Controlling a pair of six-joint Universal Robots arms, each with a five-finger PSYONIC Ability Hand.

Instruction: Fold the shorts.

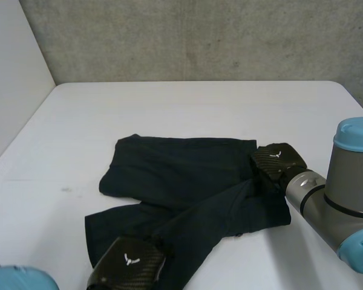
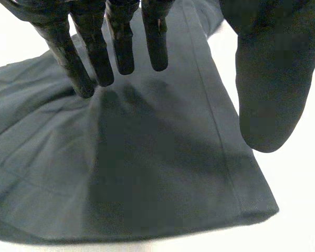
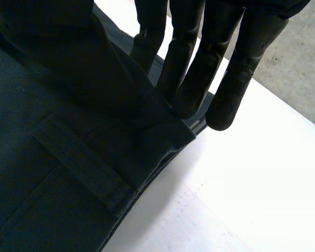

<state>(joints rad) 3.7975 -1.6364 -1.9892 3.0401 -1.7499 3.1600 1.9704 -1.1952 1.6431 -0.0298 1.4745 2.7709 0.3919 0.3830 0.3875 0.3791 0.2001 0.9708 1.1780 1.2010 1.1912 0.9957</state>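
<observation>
The dark shorts [image 1: 187, 181] lie rumpled on the white worktop [image 1: 187, 109], reaching from one hand to the other. The left hand [image 1: 128, 264] is spread wide over one leg: its fingers [image 2: 84, 68] are straight with their tips on the cloth, the thumb [image 2: 273, 89] stands well apart from them, and the leg hem [image 2: 252, 202] lies past the fingertips, under the thumb's side. It holds nothing yet.

The right hand [image 1: 277, 162] is at the waistband [image 3: 147, 152] corner. Its thumb [image 3: 68, 47] lies on top of the cloth and its straight fingers [image 3: 186, 79] sit on the outer side of the edge, so the band looks caught between them. A belt loop [image 3: 79, 157] lies under the palm.

The step in hand seems to be securing both ends before a fold. To do it well, the left hand should bring its thumb in under the hem edge and pinch both layers, not just the top one. Both ends should then rise together, with the cloth taut between the hands, so the wrinkled middle flattens rather than bunching. A grip on one layer only would let the leg open as it lifts
</observation>
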